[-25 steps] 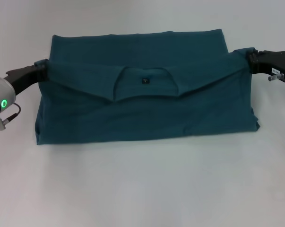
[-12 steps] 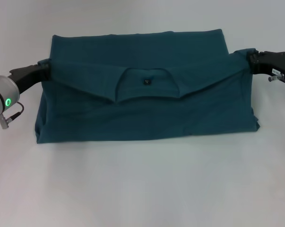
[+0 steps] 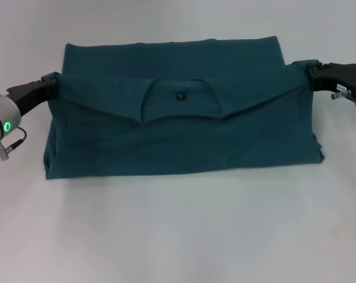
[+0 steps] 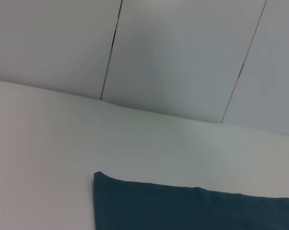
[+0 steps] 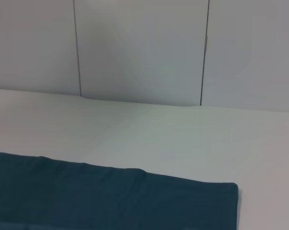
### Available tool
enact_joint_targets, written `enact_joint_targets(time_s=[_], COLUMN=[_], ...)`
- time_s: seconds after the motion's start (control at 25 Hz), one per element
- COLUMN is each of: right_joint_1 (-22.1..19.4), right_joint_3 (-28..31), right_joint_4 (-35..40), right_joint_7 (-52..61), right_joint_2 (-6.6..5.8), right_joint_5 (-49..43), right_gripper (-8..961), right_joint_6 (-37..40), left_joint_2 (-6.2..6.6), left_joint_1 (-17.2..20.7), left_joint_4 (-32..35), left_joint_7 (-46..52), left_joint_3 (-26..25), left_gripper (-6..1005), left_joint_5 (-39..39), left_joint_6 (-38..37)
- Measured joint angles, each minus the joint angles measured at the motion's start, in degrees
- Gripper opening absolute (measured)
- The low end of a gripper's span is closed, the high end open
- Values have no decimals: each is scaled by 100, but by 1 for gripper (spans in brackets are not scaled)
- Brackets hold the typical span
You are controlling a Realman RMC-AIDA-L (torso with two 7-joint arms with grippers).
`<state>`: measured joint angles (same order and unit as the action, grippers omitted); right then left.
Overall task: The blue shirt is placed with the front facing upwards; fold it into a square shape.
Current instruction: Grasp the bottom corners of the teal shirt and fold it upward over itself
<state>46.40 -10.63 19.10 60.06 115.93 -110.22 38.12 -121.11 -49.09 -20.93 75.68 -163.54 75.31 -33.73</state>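
Observation:
The blue shirt lies on the white table, folded over on itself into a wide band, its plain back up and the collar with a small dark label showing in the middle. My left gripper holds the left end of the upper folded layer, where the cloth bunches over its tip. At the right end, my right gripper grips the same layer, slightly lifted. The left wrist view shows only a far corner of the shirt, and the right wrist view shows the shirt's far edge; neither shows fingers.
The white table stretches in front of the shirt and around it. Pale wall panels stand behind the table's far edge.
The folded layer with the collar has shifted a little toward the far edge of the shirt. Both grippers moved slightly with it, the left one drawing back outward after a small inward move.

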Motion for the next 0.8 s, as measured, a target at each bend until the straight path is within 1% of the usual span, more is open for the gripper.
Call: enact_joint_targets(time_s=[0.24, 0.36, 0.48, 0.6, 0.76, 0.8], right_joint_1=[9, -5, -20, -17, -5, 0], right_joint_3=[5, -23, -104, -166, -161, -167], right_joint_4=[17, 13, 5, -2, -4, -4], right_joint_7=[52, 35, 22, 56, 61, 66], right_joint_2=[0, -6, -16, -28, -8, -6], right_joint_5=[33, 180, 225, 229, 309, 342], right_gripper=[177, 186, 233, 281, 469, 529], right_joint_6=[-20, -36, -96, -189, -348, -387], left_joint_2=[-8, -16, -17, -18, -18, -18], left_joint_1=[18, 37, 47, 50, 43, 41], left_joint_4=[1, 1, 2, -1, -1, 0], left_joint_7=[28, 39, 41, 42, 43, 43], left_joint_3=[44, 15, 7, 4, 26, 29], left_gripper=[56, 158, 259, 386, 551, 591], left_joint_5=[21, 32, 36, 36, 37, 40], left_joint_6=[146, 162, 166, 167, 204, 211])
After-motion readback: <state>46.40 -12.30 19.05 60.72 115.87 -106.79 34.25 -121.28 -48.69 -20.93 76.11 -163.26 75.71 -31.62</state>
